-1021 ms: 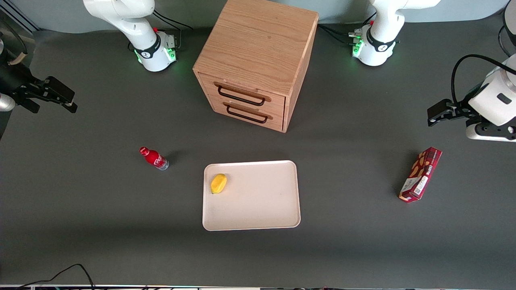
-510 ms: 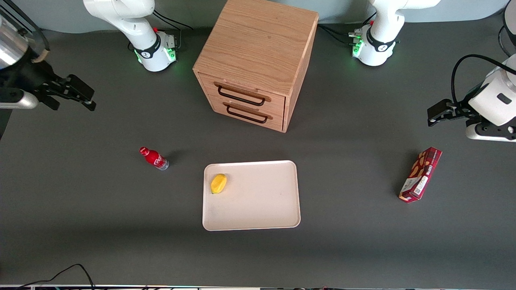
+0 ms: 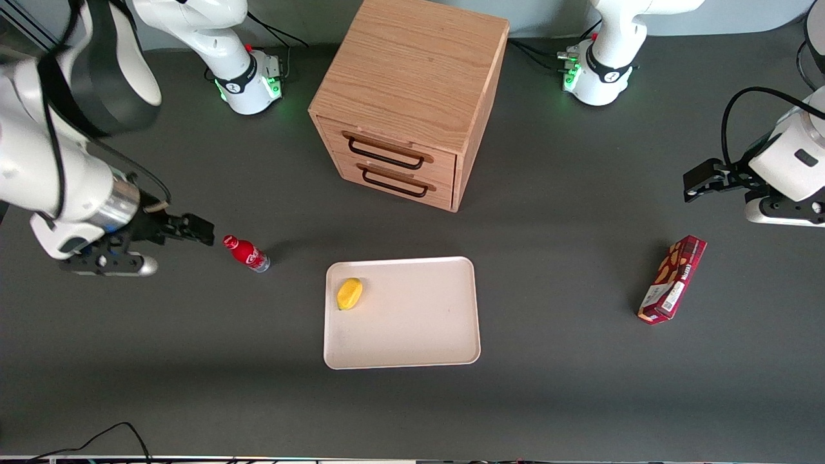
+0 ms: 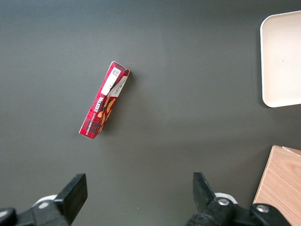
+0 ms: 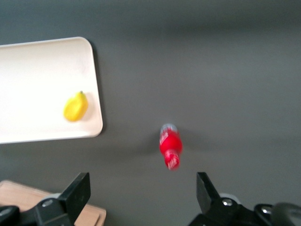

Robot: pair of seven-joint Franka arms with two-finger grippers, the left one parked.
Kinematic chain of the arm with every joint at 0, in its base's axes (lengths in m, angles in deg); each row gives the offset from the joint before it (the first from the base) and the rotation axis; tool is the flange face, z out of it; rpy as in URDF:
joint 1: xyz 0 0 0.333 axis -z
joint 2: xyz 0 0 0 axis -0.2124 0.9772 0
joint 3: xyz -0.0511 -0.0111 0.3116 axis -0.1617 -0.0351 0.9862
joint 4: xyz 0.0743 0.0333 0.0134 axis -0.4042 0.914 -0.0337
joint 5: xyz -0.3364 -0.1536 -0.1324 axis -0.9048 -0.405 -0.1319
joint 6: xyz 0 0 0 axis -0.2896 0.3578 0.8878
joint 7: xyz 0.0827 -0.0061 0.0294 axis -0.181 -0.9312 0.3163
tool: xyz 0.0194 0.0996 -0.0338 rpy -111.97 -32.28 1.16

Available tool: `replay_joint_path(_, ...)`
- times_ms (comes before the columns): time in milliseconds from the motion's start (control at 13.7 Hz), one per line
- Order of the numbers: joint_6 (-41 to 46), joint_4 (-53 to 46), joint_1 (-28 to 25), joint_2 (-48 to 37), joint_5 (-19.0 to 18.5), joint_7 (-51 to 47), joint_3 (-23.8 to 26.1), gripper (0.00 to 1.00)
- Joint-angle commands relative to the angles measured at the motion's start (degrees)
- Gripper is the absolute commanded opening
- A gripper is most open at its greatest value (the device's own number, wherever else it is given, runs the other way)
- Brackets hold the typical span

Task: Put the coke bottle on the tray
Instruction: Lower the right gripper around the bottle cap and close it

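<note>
One coke bottle [image 3: 247,252] stands on the bench [image 3: 193,354], apart from the tray [image 3: 412,335], with the hand [image 3: 193,230] still well above it, toward the working arm's end. From the right wrist, the hand [image 5: 143,195] is spread wide and empty, the bottle [image 5: 170,146] between its fingers' lines, untouched.

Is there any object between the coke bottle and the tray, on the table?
No. In the front view only bare dark table separates the coke bottle from the tray. The open gripper hovers well above the bottle, toward the working arm's end.
</note>
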Motion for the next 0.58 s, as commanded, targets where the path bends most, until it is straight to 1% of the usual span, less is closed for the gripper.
replay_joint_path(0, -12.8, 13.0, 0.9, -2.8, 1.2, -0.4, 0.1, 1.0)
replay_joint_path(292, -16.3, 20.2, 2.0, -3.9, 1.2, -0.1, 0.3, 1.0)
replay_joint_path(510, -23.0, 29.4, 2.9, -7.7, 1.2, -0.1, 0.6, 1.0)
